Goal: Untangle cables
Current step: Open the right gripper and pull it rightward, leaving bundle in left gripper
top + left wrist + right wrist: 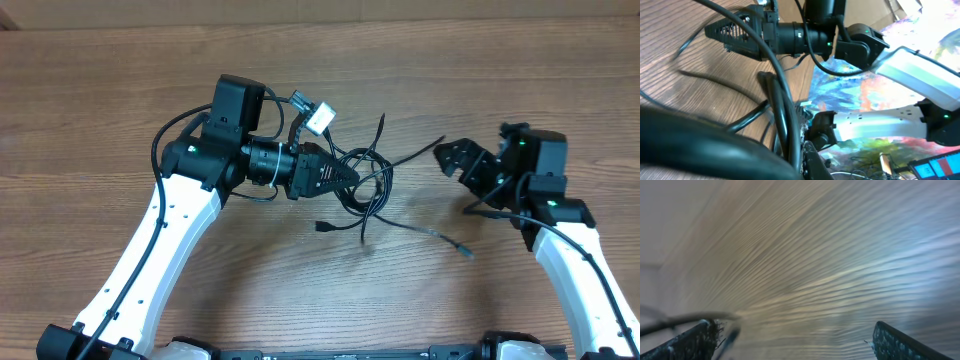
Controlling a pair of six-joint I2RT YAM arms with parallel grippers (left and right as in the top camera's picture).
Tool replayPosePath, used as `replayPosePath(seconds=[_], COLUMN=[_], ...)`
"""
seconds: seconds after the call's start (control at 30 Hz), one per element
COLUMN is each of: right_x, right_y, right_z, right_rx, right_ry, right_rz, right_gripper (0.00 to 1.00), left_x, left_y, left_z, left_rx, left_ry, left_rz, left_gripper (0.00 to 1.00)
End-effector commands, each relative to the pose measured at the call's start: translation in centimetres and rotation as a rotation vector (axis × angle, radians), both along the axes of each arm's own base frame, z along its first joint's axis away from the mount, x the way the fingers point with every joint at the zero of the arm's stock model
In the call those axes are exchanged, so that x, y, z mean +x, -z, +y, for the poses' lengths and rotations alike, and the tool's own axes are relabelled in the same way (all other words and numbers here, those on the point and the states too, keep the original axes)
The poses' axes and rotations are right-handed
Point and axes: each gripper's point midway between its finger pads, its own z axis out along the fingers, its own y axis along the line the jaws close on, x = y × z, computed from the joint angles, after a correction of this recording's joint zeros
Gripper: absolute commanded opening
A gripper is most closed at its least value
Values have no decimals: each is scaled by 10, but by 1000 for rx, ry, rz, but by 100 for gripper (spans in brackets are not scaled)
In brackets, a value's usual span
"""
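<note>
- The cables (372, 183) hang in a small black tangle well above the middle of the bench (110, 80), between the two arms.
- The left end effector (351, 175) is closed, its tips together at the left edge of the tangle and clamped on the cables.
- In the left wrist view, several cords (782, 107) run up from those tips, close to the lens and blurred.
- A white wrist camera sits just above the left end effector, mounted on the arm.
- Loose ends trail out of the tangle: a black plug (325, 227) below it, and a thin strand ending in a small pale plug (463, 247) to the lower right.
- Another strand (415, 155) stretches right, towards the right end effector (447, 160).
- The right end effector is open and holds nothing. It is near the tangle but apart from it.
- In the right wrist view its fingers (687, 342) are spread wide over the wood, with one thin cord (685, 318) just beside the left one.
</note>
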Motion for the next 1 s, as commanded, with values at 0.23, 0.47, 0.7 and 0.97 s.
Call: replayPosePath(seconds=[0.23,0.47,0.7,0.97], right_x=[-4,-9,-38,-44], right_y=[5,-33,-96,-113], right_z=[-15,41,87,92], right_rx=[-10,164,437,511], right_ry=[52,-315,-671,-723], right_rz=[38,-151,-380,-405], right_gripper=[97,98,99,100], left_x=[-4,15,14,0], left_y=[-16,-17,-54,-62], left_z=[3,22,32,15], left_rx=[-59,-61,-246,-281], left_ry=[28,-43,50,137], left_rz=[-42,-55,-172,-234], left_gripper=[4,4,4,4])
